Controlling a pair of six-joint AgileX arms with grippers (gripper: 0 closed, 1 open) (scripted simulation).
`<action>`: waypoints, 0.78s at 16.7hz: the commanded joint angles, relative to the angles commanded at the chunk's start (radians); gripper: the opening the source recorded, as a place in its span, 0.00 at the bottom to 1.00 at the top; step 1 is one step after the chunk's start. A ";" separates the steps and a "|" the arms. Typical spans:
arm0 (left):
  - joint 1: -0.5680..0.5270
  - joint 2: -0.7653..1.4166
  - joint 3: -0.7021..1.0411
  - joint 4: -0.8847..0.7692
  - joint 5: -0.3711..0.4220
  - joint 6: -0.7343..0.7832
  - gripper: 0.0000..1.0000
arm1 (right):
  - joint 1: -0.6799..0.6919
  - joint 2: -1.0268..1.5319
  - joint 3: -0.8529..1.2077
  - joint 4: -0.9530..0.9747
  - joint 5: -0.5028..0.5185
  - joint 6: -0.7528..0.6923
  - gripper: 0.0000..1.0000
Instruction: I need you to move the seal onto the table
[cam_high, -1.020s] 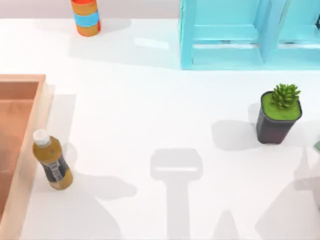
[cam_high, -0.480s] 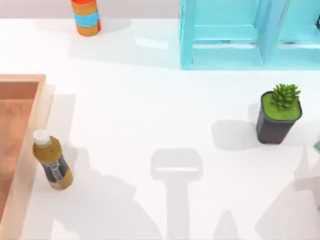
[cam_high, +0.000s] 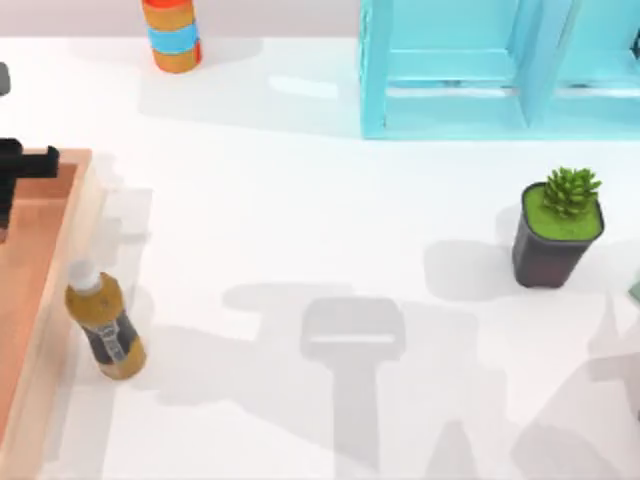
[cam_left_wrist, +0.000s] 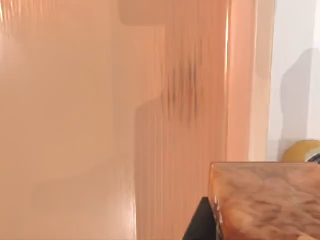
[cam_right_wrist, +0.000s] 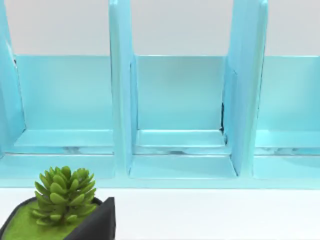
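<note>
Above tray, left tool with seal.

A tray lies along the left edge of the frame on the worktop. A bottle stands just beside its right rim, lower left. A can stands upper left. A shelf unit fills the upper right, with a potted plant below it, at the right.

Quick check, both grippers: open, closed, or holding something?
Left gripper: over the wooden tray, beside the seal; state cannot be told.
Right gripper: cannot be told.
</note>
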 joint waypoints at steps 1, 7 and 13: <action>-0.035 -0.008 0.025 -0.039 -0.001 -0.032 0.00 | 0.000 0.000 0.000 0.000 0.000 0.000 1.00; -0.175 0.010 0.076 -0.237 -0.018 -0.171 0.00 | 0.000 0.000 0.000 0.000 0.000 0.000 1.00; -0.181 0.020 0.070 -0.261 -0.021 -0.184 0.00 | 0.000 0.000 0.000 0.000 0.000 0.000 1.00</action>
